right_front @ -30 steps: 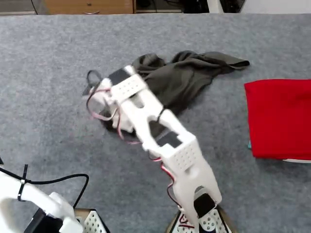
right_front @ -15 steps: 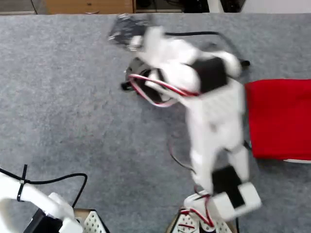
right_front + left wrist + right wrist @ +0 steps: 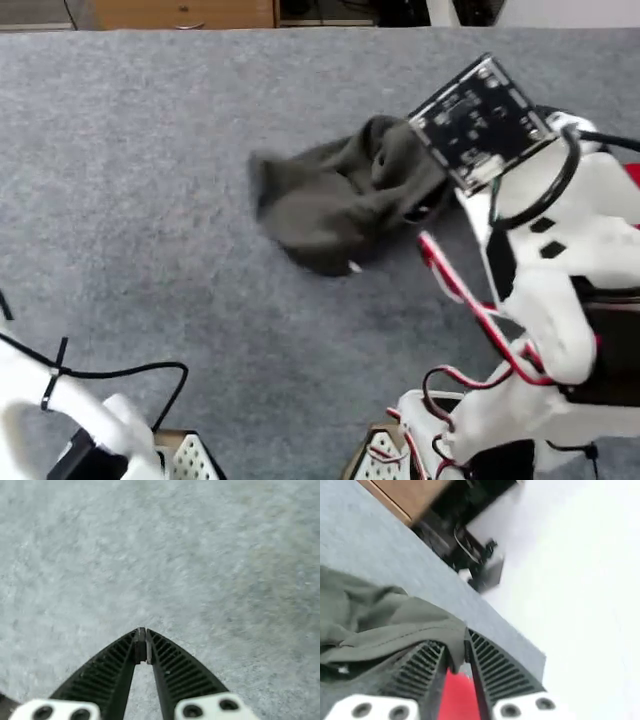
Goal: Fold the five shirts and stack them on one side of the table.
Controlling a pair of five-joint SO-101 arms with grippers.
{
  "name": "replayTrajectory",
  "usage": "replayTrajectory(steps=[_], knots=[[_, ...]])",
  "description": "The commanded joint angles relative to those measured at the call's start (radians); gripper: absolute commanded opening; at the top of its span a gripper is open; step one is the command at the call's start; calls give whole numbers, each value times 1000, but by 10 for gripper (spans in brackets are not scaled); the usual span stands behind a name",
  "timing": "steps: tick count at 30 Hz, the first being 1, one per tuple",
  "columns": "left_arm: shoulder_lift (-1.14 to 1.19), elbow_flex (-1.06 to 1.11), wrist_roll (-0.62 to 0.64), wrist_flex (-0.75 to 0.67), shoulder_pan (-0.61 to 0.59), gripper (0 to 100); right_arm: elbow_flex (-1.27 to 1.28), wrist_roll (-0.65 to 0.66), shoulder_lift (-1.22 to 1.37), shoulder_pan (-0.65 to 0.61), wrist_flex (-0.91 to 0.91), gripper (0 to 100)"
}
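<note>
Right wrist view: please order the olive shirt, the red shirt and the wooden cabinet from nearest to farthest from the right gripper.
1. olive shirt, held in the right gripper.
2. red shirt, close beyond the fingers.
3. wooden cabinet, past the table's far edge.

Counter (image 3: 150, 200) is showing a grey felt-like cover, matt & fuzzy. Olive shirt (image 3: 330, 205) is looking like soft matt cloth, creased. Red shirt (image 3: 455, 692) is showing smoother matt fabric. Left claw (image 3: 141, 637) & right claw (image 3: 456, 645) are showing black ribbed plastic, dull. Right arm shell (image 3: 560, 250) is looking like smooth white plastic w/ slight sheen. Circuit board (image 3: 478, 120) is looking semi-gloss. Cabinet (image 3: 180, 12) is showing wood.
</note>
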Motion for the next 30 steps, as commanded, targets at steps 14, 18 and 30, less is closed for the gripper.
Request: replayTrajectory(steps=[14, 18, 30], knots=[[-27, -189, 11, 377, 907, 22, 274, 15, -16, 160, 15, 2], [-16, -147, 11, 341, 1100, 22, 274, 17, -10, 202, 11, 2], [-16, 161, 51, -97, 1335, 22, 360, 98, -8, 357, -152, 2]])
